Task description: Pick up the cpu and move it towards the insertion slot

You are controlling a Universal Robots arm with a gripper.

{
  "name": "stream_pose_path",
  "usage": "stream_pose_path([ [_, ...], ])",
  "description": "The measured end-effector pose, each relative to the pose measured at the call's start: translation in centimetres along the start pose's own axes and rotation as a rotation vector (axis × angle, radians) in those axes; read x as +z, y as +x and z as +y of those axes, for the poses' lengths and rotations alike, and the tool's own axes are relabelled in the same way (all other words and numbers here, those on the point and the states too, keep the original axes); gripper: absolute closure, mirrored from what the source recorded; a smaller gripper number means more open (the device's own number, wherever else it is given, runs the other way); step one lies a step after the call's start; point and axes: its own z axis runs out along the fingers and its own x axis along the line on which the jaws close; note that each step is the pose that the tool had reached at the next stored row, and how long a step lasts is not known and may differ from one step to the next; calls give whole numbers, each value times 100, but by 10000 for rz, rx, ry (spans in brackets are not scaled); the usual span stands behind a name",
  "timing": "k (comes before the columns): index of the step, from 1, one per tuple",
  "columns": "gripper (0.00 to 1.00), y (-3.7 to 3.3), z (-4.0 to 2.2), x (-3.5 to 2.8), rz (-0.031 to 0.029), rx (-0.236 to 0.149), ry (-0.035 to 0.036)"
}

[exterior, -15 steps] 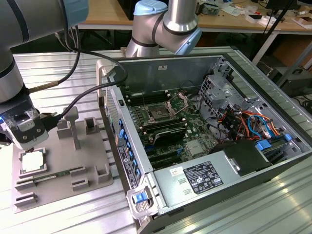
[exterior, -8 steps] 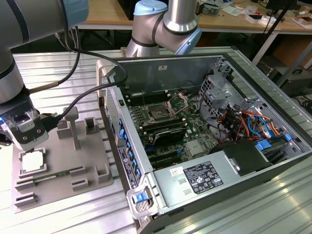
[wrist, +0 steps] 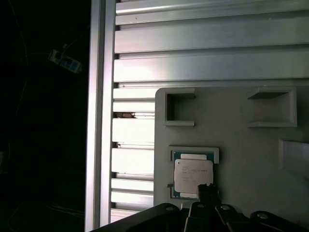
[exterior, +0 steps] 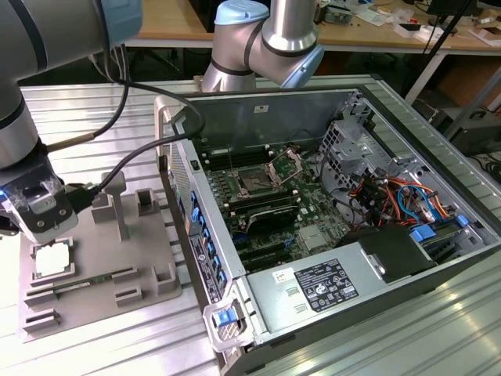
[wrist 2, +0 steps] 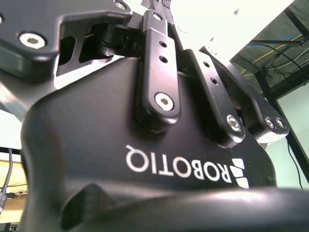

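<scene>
Chip: cpu [exterior: 53, 258] is lying flat with its pale metal top up, in a shallow nest on the grey fixture plate [exterior: 149, 262], near side, at the exterior view's left. In the first wrist view it [wrist: 193, 175] is sitting square against the nest's raised rim.
Gripper: gripper [exterior: 48, 223] is hovering just above the cpu and is not lifting it. It is standing shut.
Handling: likely light, thin and stiff, with a smooth top that may be slippery. The underside is probably fragile, so two opposite edges are looking like the safest hold, with the nest rim crowding part of them.
Slot: insertion slot [exterior: 257, 184] is lying on the green board inside the open computer case [exterior: 258, 102], its shiny frame tilting up. It is well apart from the cpu, farther back and toward the exterior view's right.
Surface: slatted aluminium table [exterior: 102, 345] is carrying both plate and case.
Room: case side wall is standing between plate and slot. Workbenches are showing far behind.
</scene>
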Motion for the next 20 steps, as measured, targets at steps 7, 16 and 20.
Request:
stream_pose_path([
  [7,89,4,-12,20,-2,-1,-1],
  [16,89,10,-28,38,-2,0,-1],
  [20,89,11,-33,43,-1,0,-1],
])
